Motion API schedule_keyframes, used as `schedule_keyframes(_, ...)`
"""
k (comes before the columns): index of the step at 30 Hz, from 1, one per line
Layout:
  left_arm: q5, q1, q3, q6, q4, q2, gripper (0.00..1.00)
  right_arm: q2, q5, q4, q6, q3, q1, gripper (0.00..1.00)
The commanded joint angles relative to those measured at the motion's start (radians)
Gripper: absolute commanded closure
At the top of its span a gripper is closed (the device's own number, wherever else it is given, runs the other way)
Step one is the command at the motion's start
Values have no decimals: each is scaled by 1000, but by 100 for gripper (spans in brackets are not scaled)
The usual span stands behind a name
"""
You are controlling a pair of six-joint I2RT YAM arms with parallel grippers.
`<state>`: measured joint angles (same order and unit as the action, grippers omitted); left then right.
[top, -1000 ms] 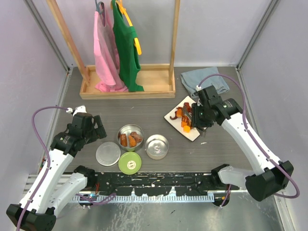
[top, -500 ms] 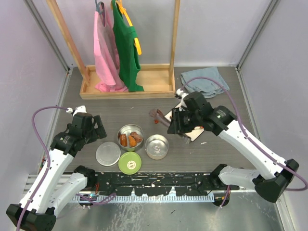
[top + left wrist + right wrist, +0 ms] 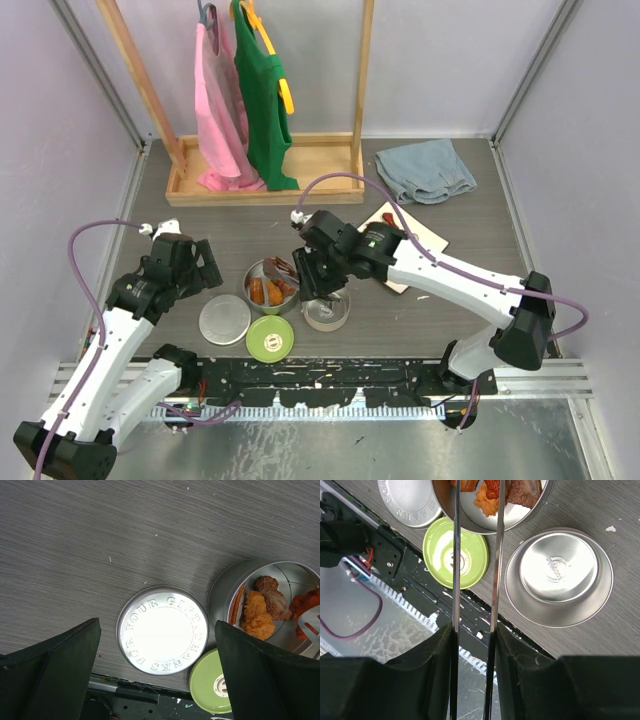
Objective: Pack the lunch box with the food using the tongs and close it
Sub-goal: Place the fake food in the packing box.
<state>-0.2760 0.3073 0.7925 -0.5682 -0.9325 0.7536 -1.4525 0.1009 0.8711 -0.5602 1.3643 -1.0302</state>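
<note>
My right gripper [image 3: 316,277] [image 3: 474,630] is shut on the tongs [image 3: 456,555], whose two thin arms run forward between its fingers. The tong tips [image 3: 283,268] [image 3: 310,624] reach into the steel tin [image 3: 258,272] [image 3: 222,592], which holds orange, brown and red food [image 3: 257,617], with a red piece at the tips. Beside it stands the second tin [image 3: 559,577], empty and partly under my right arm in the top view. The flat steel lid [image 3: 224,320] [image 3: 162,630] and the lime-green lid [image 3: 270,338] [image 3: 455,552] lie near the front edge. My left gripper [image 3: 200,265] [image 3: 157,625] hangs open above the steel lid.
The white plate [image 3: 425,240] lies behind my right arm, mostly covered by it. A grey cloth [image 3: 428,170] sits at the back right. A wooden rack [image 3: 265,185] with pink and green garments stands at the back. The black base rail [image 3: 320,372] runs along the near edge.
My right arm swung left from the white plate to the filled tin, carrying the tongs with a red piece at their tips. The left arm has not moved.
</note>
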Motion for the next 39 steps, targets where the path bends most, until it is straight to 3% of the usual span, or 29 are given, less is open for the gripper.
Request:
schedule_keyframes(1, -5, -3, 15, 0, 38, -12, 2, -23, -73, 2, -10, 80, -25, 73)
schedule_keyframes(10, -5, -3, 17, 1, 37, -13, 2, -87, -139, 54, -5, 95, -46, 67)
schedule_keyframes(13, -6, -3, 16, 0, 36, -15, 2, -87, -146, 56, -2, 99, -46, 58)
schedule_keyframes(19, -8, -4, 17, 1, 35, -16, 2, -13, -181, 41, -1, 99, -45, 49)
schedule_keyframes(26, -4, -3, 17, 1, 36, -14, 2, 56, -273, 96, -11, 107, -42, 47)
schedule_keyframes(30, -2, -3, 17, 1, 35, -15, 2, 108, -402, 155, -37, 114, -31, 47)
schedule_keyframes(39, -1, -3, 16, 2, 38, -22, 2, 323, -423, 254, -63, -70, 215, 48)
